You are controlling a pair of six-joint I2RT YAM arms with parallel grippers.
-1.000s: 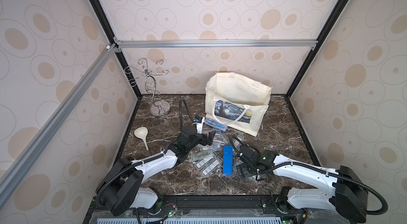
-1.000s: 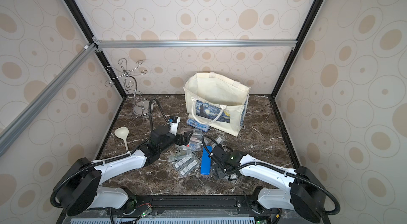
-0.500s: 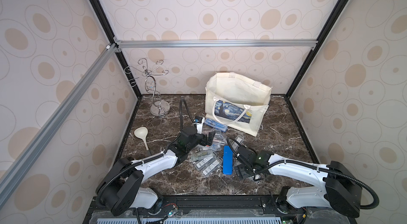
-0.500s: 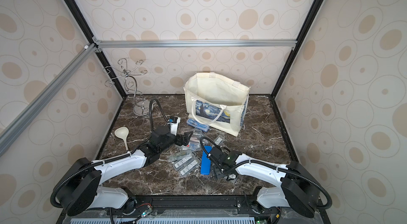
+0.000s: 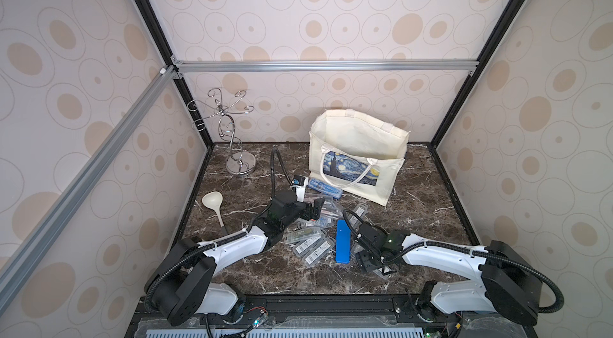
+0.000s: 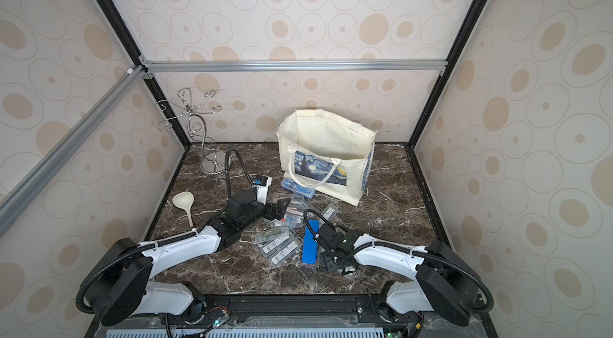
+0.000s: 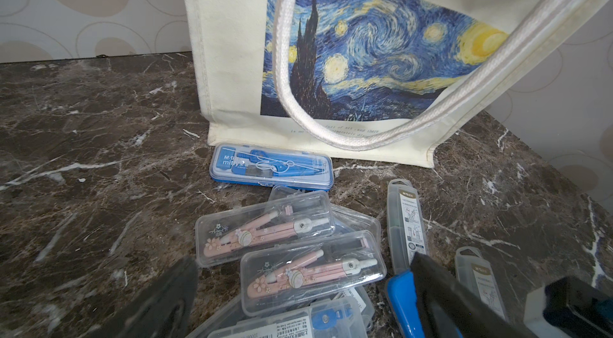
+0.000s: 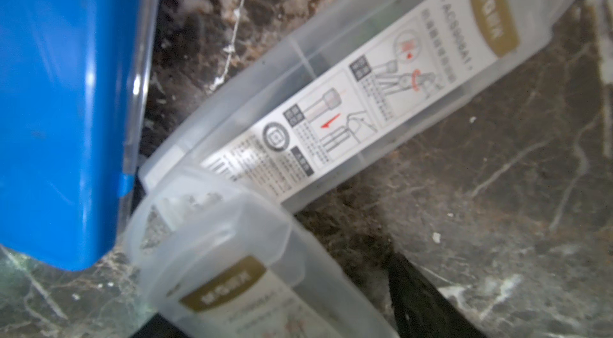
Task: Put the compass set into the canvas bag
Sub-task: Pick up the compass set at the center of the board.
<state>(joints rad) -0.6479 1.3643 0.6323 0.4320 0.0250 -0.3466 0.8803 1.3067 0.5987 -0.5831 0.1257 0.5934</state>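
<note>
The canvas bag [image 5: 356, 140] stands upright and open at the back of the marble table [image 5: 414, 220]. Its Starry Night print faces the arms, and a white rope handle [image 7: 285, 54] hangs down over the print. The compass sets are all on the table in front of the bag, in a loose heap between the 2 arms. A blue compass set [image 7: 270, 167] lies flat just beside the bottom edge of the bag. A little nearer to the arms, 2 pink compass sets [image 7: 265, 226] lie in clear cases, one partly over the other. The left gripper [image 7: 302, 260] hangs low over this heap with its fingers spread wide, and it holds nothing. A long blue case [image 5: 343, 241] lies near the middle of the table, and the right gripper [image 5: 360, 250] is low just beside it. In the right wrist view a frosted case [image 8: 365, 87] with a printed label lies slanted next to the blue case. A second frosted case [image 8: 225, 270] overlaps its end, very close to one black finger [image 8: 418, 299]. I cannot tell if the right fingers already press on this case. A cream ladle [image 5: 214, 203] and a metal wire stand [image 5: 232, 140] are at the left side, well apart from the heap.
</note>
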